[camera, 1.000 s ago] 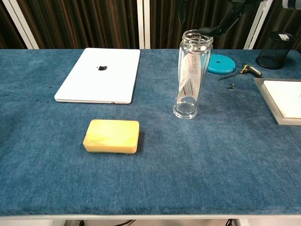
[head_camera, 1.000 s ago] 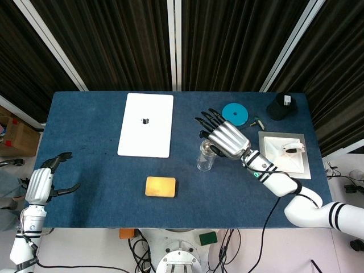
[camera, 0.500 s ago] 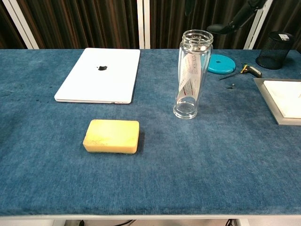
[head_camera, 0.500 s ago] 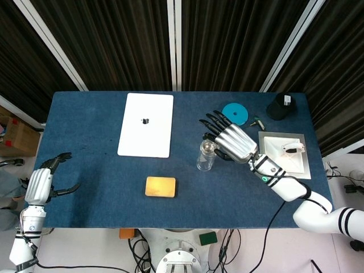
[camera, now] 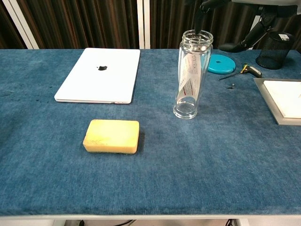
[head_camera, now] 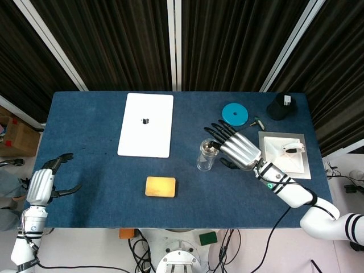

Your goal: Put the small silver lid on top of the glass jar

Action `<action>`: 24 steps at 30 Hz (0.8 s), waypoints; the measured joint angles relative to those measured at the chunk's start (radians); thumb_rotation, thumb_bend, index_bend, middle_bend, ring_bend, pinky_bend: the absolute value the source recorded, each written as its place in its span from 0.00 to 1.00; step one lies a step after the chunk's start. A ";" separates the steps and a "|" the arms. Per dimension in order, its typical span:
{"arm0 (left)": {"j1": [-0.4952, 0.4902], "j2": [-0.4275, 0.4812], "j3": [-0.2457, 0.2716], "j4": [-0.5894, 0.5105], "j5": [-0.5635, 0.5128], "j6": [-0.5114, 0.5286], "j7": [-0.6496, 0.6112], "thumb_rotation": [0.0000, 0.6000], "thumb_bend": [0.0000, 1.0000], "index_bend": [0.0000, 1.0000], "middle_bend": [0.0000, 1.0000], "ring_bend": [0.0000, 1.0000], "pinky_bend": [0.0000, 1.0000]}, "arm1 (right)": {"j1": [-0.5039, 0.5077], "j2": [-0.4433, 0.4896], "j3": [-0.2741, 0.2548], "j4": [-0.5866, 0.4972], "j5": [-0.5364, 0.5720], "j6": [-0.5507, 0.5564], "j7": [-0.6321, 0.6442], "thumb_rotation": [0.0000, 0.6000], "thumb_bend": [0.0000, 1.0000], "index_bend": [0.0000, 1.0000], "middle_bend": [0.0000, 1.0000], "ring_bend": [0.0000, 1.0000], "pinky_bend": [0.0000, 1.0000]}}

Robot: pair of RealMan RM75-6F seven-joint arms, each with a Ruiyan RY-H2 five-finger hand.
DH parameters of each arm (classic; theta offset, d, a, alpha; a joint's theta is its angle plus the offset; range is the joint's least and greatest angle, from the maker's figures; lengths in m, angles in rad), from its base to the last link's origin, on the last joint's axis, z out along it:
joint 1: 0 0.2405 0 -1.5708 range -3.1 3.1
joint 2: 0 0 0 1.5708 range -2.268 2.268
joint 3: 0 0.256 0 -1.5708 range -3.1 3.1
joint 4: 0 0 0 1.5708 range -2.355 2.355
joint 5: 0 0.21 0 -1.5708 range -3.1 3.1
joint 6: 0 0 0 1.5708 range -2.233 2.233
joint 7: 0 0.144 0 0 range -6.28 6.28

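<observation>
The tall glass jar [head_camera: 206, 156] stands upright near the table's middle, with a paper label inside it [camera: 190, 75]. In the head view a small greyish round shows at its mouth [head_camera: 211, 146]. The chest view shows only the glass rim [camera: 197, 36], so I cannot tell whether that round is the silver lid. My right hand [head_camera: 240, 149] hovers just right of the jar's top, fingers spread and holding nothing. Its dark fingertips [camera: 205, 6] hang above the rim. My left hand [head_camera: 41, 185] hangs off the table's near-left corner, fingers apart and empty.
A white laptop [head_camera: 146, 124] lies at the back left and a yellow sponge [head_camera: 160, 186] in front of the jar. A teal disc [head_camera: 235, 114], a small tool [head_camera: 259, 121] and a black mesh cup [head_camera: 281, 106] sit at the back right. A white tray [head_camera: 273, 159] lies to the right.
My right hand has shifted a little toward the right and the near side, fingers spread. The jar and the left hand have stayed put.
</observation>
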 measured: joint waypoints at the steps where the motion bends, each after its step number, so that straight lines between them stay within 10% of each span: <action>1: 0.000 0.000 0.000 0.000 0.000 0.000 0.000 1.00 0.03 0.22 0.27 0.27 0.26 | 0.001 -0.002 0.000 0.001 0.000 -0.001 -0.001 1.00 0.35 0.36 0.01 0.00 0.00; 24: 0.003 -0.001 0.002 0.009 0.001 0.001 -0.012 1.00 0.03 0.22 0.27 0.27 0.26 | 0.016 -0.020 0.007 -0.015 0.021 -0.041 -0.080 1.00 0.35 0.45 0.01 0.00 0.00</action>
